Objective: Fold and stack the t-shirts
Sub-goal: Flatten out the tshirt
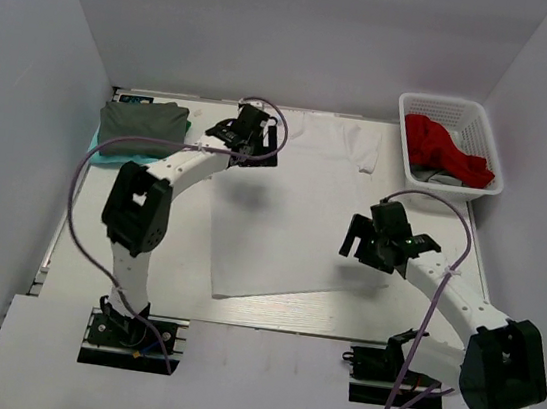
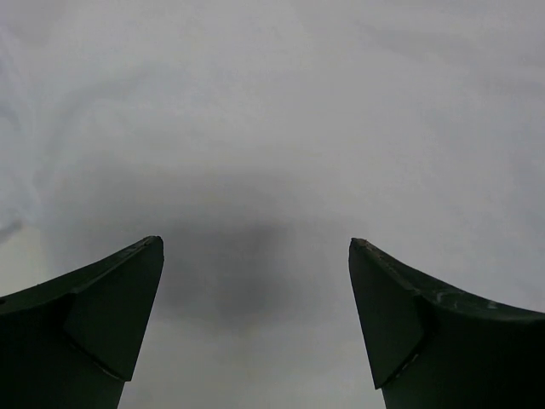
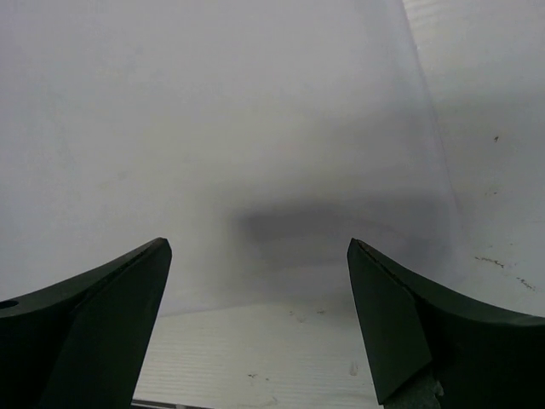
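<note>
The white t-shirt (image 1: 283, 206) lies spread flat on the middle of the table, its neck toward the far side. The dark grey t-shirt (image 1: 143, 121) lies folded at the far left on top of the teal t-shirt (image 1: 108, 131), of which only an edge shows. My left gripper (image 1: 246, 132) is open and empty just above the white shirt's far left shoulder; white cloth (image 2: 272, 128) fills its wrist view between the fingers (image 2: 111, 298). My right gripper (image 1: 362, 239) is open and empty over the shirt's right hem edge (image 3: 255, 170).
A white basket (image 1: 454, 110) at the far right holds a red cloth (image 1: 443, 146) and some grey cloth. Bare table (image 3: 281, 358) shows beyond the shirt's edge in the right wrist view. White walls stand close on the left, back and right.
</note>
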Tool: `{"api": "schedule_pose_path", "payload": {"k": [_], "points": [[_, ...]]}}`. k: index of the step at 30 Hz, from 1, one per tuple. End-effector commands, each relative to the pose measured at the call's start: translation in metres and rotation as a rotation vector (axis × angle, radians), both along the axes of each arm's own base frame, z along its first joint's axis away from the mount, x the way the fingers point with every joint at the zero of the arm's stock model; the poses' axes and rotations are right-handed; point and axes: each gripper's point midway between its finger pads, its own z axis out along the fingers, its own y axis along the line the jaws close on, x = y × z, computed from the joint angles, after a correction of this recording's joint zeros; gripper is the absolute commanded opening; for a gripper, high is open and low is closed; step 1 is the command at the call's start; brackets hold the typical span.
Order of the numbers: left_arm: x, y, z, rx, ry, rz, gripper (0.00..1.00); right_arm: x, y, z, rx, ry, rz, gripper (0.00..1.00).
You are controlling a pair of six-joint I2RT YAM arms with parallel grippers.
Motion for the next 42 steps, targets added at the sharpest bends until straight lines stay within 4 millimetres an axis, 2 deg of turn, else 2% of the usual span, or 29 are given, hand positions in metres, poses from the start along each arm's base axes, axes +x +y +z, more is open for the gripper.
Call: {"api": "schedule_pose_path", "payload": {"k": [1,5,6,8,10,13,14,15,16,17,18,19,20,21,22,23,24,25,26,27,28,29,31,33,34,36,38,39,42], "points": [[0.038,0.049,-0.011,0.113,0.013,0.099,1.0,-0.008,0.007,-0.015,0.04,0.02,0.022,0.9],[0.067,0.081,-0.048,0.225,0.052,0.206,1.0,-0.015,0.012,-0.041,0.055,0.116,0.017,0.9],[0.08,0.094,-0.042,0.259,0.04,0.253,1.0,-0.016,0.012,-0.045,0.053,0.129,0.02,0.9],[0.075,0.104,-0.076,0.311,0.129,0.281,1.0,-0.015,0.01,-0.054,0.036,0.154,-0.005,0.9],[0.072,0.109,-0.088,0.298,0.162,0.29,1.0,-0.01,0.001,-0.059,-0.008,0.155,-0.05,0.9],[0.036,0.127,-0.1,0.316,0.261,0.361,1.0,-0.009,-0.007,-0.07,-0.062,0.219,-0.053,0.9],[0.005,0.135,-0.116,0.352,0.331,0.383,1.0,0.002,-0.005,-0.063,-0.065,0.202,-0.055,0.9],[-0.012,0.129,-0.098,0.315,0.313,0.411,1.0,-0.001,-0.01,-0.073,-0.089,0.248,-0.064,0.9],[-0.029,0.127,-0.099,0.294,0.33,0.415,1.0,0.003,-0.011,-0.074,-0.092,0.25,-0.072,0.9],[-0.074,0.138,-0.123,0.305,0.43,0.416,1.0,0.01,-0.012,-0.072,-0.097,0.242,-0.078,0.9],[-0.101,0.126,-0.127,0.24,0.484,0.388,1.0,0.017,-0.017,-0.078,-0.109,0.261,-0.093,0.9],[-0.119,0.124,-0.111,0.152,0.473,0.439,1.0,0.025,-0.02,-0.076,-0.115,0.254,-0.106,0.9],[-0.169,0.131,-0.13,0.161,0.575,0.433,1.0,0.04,-0.032,-0.071,-0.138,0.235,-0.143,0.9],[-0.196,0.115,-0.129,0.073,0.643,0.391,1.0,0.053,-0.034,-0.069,-0.155,0.227,-0.136,0.9],[-0.237,0.117,-0.142,0.045,0.715,0.398,1.0,0.054,-0.04,-0.075,-0.186,0.265,-0.137,0.9],[-0.246,0.102,-0.124,-0.067,0.67,0.333,1.0,0.061,-0.053,-0.082,-0.209,0.281,-0.167,0.9],[-0.267,0.078,-0.115,-0.203,0.722,0.235,1.0,0.096,-0.049,-0.065,-0.203,0.205,-0.144,0.9],[-0.267,0.054,-0.105,-0.321,0.663,0.126,1.0,0.109,-0.047,-0.061,-0.194,0.185,-0.127,0.9],[-0.295,0.042,-0.104,-0.417,0.715,0.02,1.0,0.115,-0.047,-0.079,-0.209,0.226,-0.088,0.9],[-0.296,0.032,-0.083,-0.49,0.641,-0.068,1.0,0.152,-0.04,-0.057,-0.2,0.138,-0.072,0.9],[-0.296,0.022,-0.07,-0.524,0.588,-0.16,1.0,0.161,-0.037,-0.063,-0.203,0.14,-0.031,0.9],[-0.291,0.017,-0.054,-0.539,0.55,-0.196,1.0,0.181,-0.032,-0.048,-0.195,0.084,-0.024,0.9],[-0.262,0.012,-0.019,-0.497,0.415,-0.23,1.0,0.197,-0.02,-0.026,-0.177,0.016,0.05,0.9],[-0.235,0.03,-0.016,-0.336,0.324,-0.174,1.0,0.207,-0.011,0.007,-0.154,-0.079,0.072,0.9],[-0.214,0.032,0.0,-0.303,0.265,-0.13,1.0,0.202,-0.008,0.019,-0.146,-0.112,0.11,0.9],[-0.181,0.065,-0.016,-0.145,0.243,0.064,1.0,0.193,-0.005,0.046,-0.136,-0.169,0.12,0.9],[-0.151,0.082,-0.008,-0.049,0.169,0.194,1.0,0.173,-0.002,0.046,-0.145,-0.153,0.137,0.9],[-0.141,0.085,-0.019,-0.015,0.184,0.222,1.0,0.164,-0.005,0.052,-0.147,-0.155,0.123,0.9],[-0.114,0.091,-0.02,-0.002,0.15,0.277,1.0,0.126,-0.011,0.035,-0.15,-0.086,0.049,0.9]]}}
